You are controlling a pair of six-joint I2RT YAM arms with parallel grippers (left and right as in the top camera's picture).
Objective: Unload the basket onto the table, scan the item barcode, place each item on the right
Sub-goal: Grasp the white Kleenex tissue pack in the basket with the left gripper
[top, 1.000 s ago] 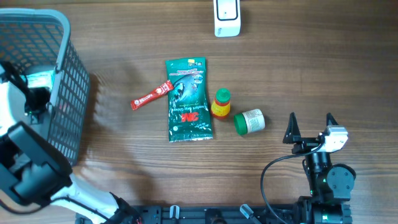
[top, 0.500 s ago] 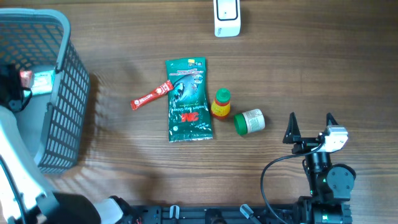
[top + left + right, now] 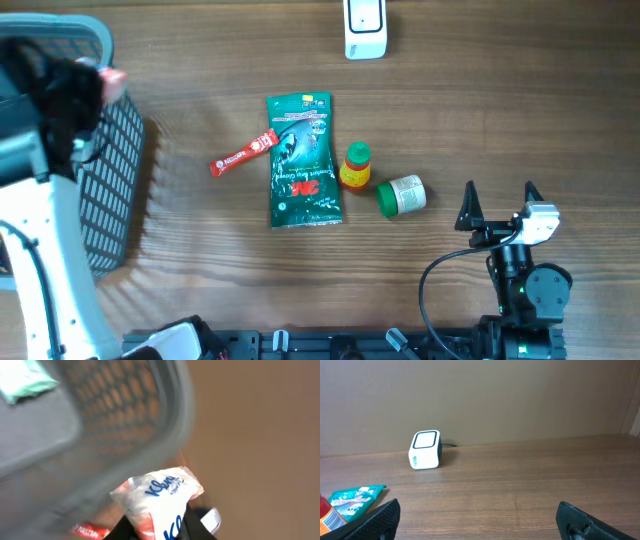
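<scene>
A white plastic packet [image 3: 161,496] with blue lettering and red patches sticks up between the two dark fingers of my left gripper [image 3: 157,530], which is shut on it. From overhead, only a pinkish corner of this packet [image 3: 112,80] shows beside the left gripper [image 3: 98,82], above the right rim of the grey basket [image 3: 105,200]. The white scanner [image 3: 365,30] stands at the table's far edge, well to the right of the packet. My right gripper [image 3: 497,205] rests open near the front right, with nothing between its fingers. The scanner [image 3: 425,450] faces it from afar.
A green 3M packet [image 3: 303,160], a red sachet stick [image 3: 243,153], a small yellow bottle with a green cap [image 3: 355,167] and a green-lidded jar [image 3: 402,195] lie mid-table. A teal packet [image 3: 25,382] lies inside the basket [image 3: 100,425].
My left arm has risen out of the basket with the packet and swung towards the basket's right rim. The right arm has not moved.
</scene>
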